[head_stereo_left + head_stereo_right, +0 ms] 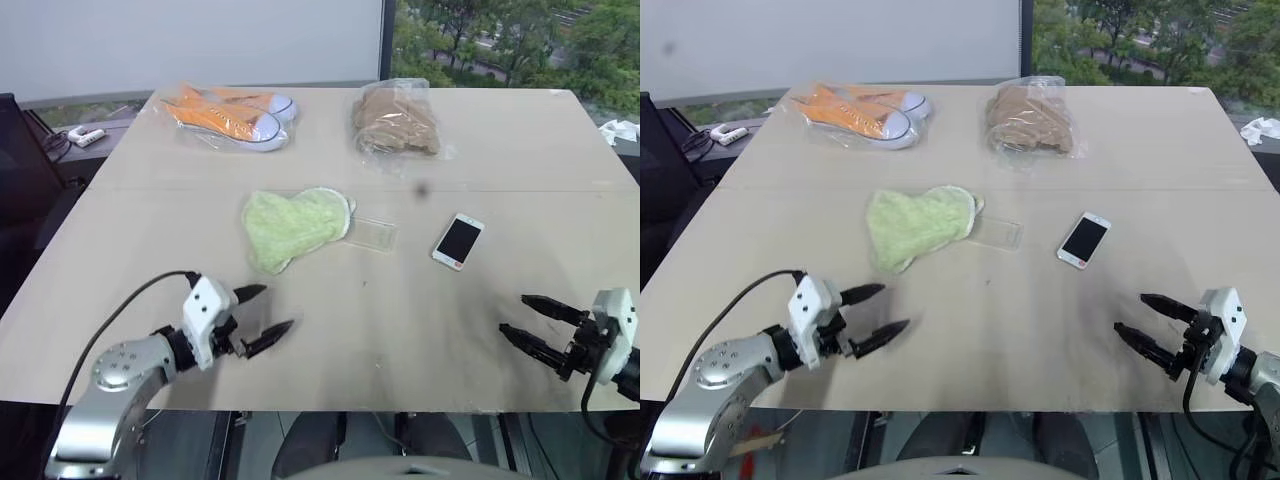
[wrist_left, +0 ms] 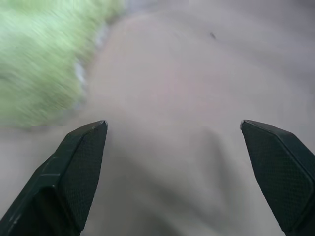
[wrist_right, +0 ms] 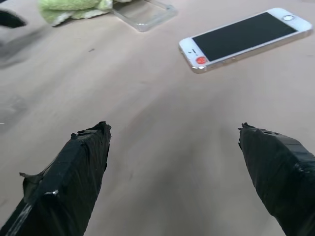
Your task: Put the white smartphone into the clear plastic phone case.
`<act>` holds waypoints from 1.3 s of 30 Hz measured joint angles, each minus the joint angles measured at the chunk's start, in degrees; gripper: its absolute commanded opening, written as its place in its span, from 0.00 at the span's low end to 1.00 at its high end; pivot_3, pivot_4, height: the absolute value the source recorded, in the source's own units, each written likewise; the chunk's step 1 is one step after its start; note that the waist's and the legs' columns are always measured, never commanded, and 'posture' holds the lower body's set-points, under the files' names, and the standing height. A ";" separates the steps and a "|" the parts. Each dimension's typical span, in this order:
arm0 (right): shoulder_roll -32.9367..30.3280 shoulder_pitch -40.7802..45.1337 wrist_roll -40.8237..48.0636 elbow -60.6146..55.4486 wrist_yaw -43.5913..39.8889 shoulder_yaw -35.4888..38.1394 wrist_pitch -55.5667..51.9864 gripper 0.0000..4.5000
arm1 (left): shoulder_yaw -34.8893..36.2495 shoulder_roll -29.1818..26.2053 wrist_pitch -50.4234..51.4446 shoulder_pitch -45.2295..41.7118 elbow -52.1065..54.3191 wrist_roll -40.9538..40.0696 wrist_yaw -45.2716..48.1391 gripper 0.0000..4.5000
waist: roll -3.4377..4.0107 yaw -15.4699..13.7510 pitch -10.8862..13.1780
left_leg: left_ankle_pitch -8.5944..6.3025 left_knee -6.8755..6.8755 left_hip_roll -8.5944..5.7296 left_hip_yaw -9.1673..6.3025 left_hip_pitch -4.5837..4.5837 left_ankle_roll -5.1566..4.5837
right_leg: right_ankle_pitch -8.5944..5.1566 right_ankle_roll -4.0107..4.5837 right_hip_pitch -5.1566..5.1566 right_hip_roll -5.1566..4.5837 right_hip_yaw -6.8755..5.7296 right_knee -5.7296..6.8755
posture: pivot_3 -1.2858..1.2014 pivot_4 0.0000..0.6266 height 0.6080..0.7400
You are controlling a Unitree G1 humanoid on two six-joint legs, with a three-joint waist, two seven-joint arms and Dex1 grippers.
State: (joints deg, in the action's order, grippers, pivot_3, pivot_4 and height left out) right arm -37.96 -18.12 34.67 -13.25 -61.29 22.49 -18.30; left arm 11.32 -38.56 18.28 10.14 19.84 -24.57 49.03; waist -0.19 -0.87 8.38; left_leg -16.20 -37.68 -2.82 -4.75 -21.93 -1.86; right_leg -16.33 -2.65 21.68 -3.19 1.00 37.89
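Observation:
The white smartphone (image 1: pixel 459 241) lies screen up on the table, right of centre; the right wrist view shows it (image 3: pixel 245 38) ahead of the fingers. The clear plastic phone case (image 1: pixel 373 233) rests flat to its left, one end against a green cloth (image 1: pixel 292 226), and appears too in the right wrist view (image 3: pixel 146 13). My left gripper (image 1: pixel 268 315) hovers open over the front left of the table, below the cloth, holding nothing. My right gripper (image 1: pixel 522 318) stands open at the front right, nearer than the phone, with nothing between its fingers.
A bagged pair of orange sneakers (image 1: pixel 232 115) and a bagged brown item (image 1: pixel 396 120) lie at the far side of the table (image 1: pixel 380 330). A small white object (image 1: pixel 86 136) sits off the table's far left corner. Open tabletop lies between both grippers.

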 measured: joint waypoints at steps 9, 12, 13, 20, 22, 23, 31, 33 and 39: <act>0.22 2.73 6.03 -10.74 0.93 -1.95 -2.74 1.00 | -4.47 2.61 0.14 -22.88 -20.50 5.91 -4.89 0.99 | -0.12 0.06 0.04 | 0.16 -0.07 -0.06 -0.04 -0.05 0.27 | 0.01 -0.03 0.04 0.05 -0.06 0.02 | 0.52 0.24 1.00; 1.49 4.56 6.96 -14.02 2.17 -2.24 -2.29 1.00 | -6.71 4.62 -0.61 -29.84 -27.11 7.91 -5.75 0.99 | -0.27 0.04 0.02 | 0.16 -0.14 -0.07 -0.05 -0.08 0.27 | 0.02 -0.04 0.03 0.05 -0.08 0.03 | 0.52 0.24 1.00; 1.67 4.88 7.17 -14.41 2.46 -2.29 -2.24 1.00 | -7.28 4.70 -0.77 -30.50 -27.66 8.27 -5.72 0.99 | -0.28 0.09 0.03 | 0.16 -0.14 -0.07 -0.04 -0.09 0.27 | 0.02 -0.04 0.04 0.05 -0.06 0.02 | 0.52 0.24 1.00; 2.63 4.32 7.27 -14.74 4.65 -1.80 -1.40 1.00 | -12.01 6.66 1.02 -37.46 -36.13 11.89 -4.72 0.87 | -0.28 0.12 0.03 | 0.17 -0.18 -0.08 -0.04 -0.06 0.27 | 0.02 -0.04 0.04 0.06 -0.05 0.10 | 0.52 0.24 1.00; 2.66 3.95 7.07 -14.73 4.94 -1.72 -1.19 1.00 | -12.14 6.90 1.58 -38.43 -36.98 12.14 -4.57 0.78 | -0.28 0.12 0.02 | 0.17 -0.20 -0.08 -0.04 -0.04 0.27 | 0.02 -0.04 0.03 0.06 -0.04 0.14 | 0.52 0.24 1.00; 2.72 3.30 7.04 -14.73 5.20 -1.68 -0.92 1.00 | -11.94 7.48 1.82 -38.95 -37.30 12.08 -4.54 0.73 | -0.28 0.02 0.02 | 0.17 -0.23 -0.08 -0.06 -0.06 0.27 | 0.02 -0.04 0.03 0.06 -0.07 0.15 | 0.52 0.24 1.00; 2.67 3.31 6.76 -13.41 5.41 -1.66 0.18 1.00 | -9.11 9.66 1.88 -38.73 -34.74 8.90 -4.21 0.01 | -0.29 0.08 0.03 | 0.16 -0.42 -0.07 -0.08 -0.16 0.27 | 0.02 -0.04 0.04 0.05 -0.08 0.14 | 0.52 0.24 1.00; 2.63 4.03 6.71 -12.71 5.43 -1.66 0.21 1.00 | -7.46 10.69 1.46 -38.40 -31.51 6.43 -3.90 0.01 | -0.29 0.08 0.03 | 0.16 -0.43 -0.07 -0.09 -0.18 0.27 | 0.02 -0.04 0.04 0.05 -0.08 0.14 | 0.52 0.24 1.00; 2.19 6.55 6.53 -12.37 5.52 -1.96 0.15 1.00 | -2.12 10.31 -0.23 -51.60 -33.90 5.32 -11.99 0.01 | -0.63 -0.02 0.22 | 0.17 -0.63 -0.08 -0.26 -0.27 0.28 | 0.03 -0.05 0.04 0.11 -0.29 0.24 | 0.52 0.24 1.00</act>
State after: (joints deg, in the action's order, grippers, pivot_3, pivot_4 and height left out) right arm -35.77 -11.58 41.20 -25.62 -55.78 20.53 -18.14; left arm 9.21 -28.25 18.04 -41.46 -14.07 -19.26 37.04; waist -0.82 -0.89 8.60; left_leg -16.03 -38.30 -2.90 -5.01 -22.20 -1.58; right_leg -16.30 -2.70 21.72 -3.08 0.71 38.13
